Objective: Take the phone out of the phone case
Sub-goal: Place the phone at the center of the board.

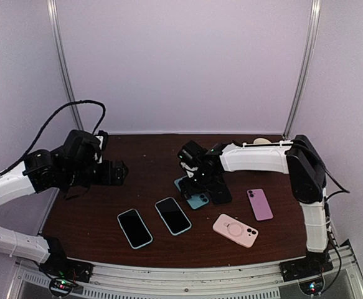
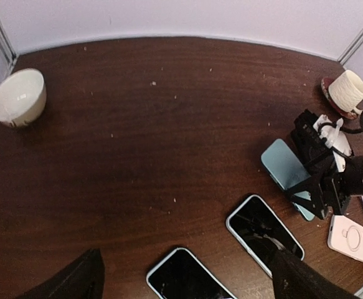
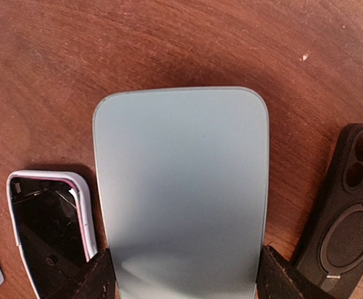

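Right end effector (image 3: 182, 277) clamped across the light blue phone (image 3: 181, 180), one finger on each long edge; phone lies back-up between them (cased or bare: cannot tell). Black case (image 3: 346, 218) just right of that end effector, on the desk (image 3: 169, 43). Left end effector (image 1: 116, 172) spread wide, holding nothing, well apart from the phone.

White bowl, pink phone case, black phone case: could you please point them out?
White bowl (image 2: 16, 93): left wrist view, inside.
Pink phone case (image 1: 234, 228): top view, ring.
Black phone case (image 3: 349, 237): right wrist view, ring.
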`<state>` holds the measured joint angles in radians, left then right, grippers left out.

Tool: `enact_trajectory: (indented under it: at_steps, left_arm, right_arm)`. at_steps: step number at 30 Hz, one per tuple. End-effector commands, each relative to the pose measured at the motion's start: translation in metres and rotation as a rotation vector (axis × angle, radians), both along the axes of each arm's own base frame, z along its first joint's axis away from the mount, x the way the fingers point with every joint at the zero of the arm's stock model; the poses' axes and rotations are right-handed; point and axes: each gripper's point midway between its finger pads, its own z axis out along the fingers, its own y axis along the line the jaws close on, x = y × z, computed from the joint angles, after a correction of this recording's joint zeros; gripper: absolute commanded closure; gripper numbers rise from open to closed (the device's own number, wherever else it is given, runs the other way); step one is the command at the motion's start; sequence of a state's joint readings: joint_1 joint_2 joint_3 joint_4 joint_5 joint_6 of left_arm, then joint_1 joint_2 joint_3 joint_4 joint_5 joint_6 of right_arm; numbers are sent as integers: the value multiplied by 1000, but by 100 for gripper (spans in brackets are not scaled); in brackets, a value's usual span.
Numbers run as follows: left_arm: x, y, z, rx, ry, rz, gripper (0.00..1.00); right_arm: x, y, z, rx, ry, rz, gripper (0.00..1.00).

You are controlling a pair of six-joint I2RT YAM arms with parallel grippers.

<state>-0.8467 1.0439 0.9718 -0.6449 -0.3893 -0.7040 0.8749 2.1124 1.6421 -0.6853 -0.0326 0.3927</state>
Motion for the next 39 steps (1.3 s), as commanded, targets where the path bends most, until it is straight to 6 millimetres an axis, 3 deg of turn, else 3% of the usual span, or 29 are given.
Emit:
enact_trajectory:
  at_steps: [1,6,11,19,29,39]
  left_arm:
    - [-19,1,-43,-92,211,97,5]
    - [-31,7,-70,-104,297,149,4]
    - [-34,11,-77,-108,309,161,4]
    - [-38,14,-88,-93,328,167,4]
    - [-38,20,-90,-70,309,174,3]
    - [-39,23,-90,-66,300,174,2]
  right_arm:
    - [10,-1,4,-5,-1,-53,52]
    - [10,-7,-10,-26,39,-81,49]
    - [6,-11,-22,-59,68,-90,44]
    - [0,-17,-28,-86,95,-88,28]
    - [-2,-8,20,-20,33,-39,1]
    - [-49,21,43,31,34,96,0]
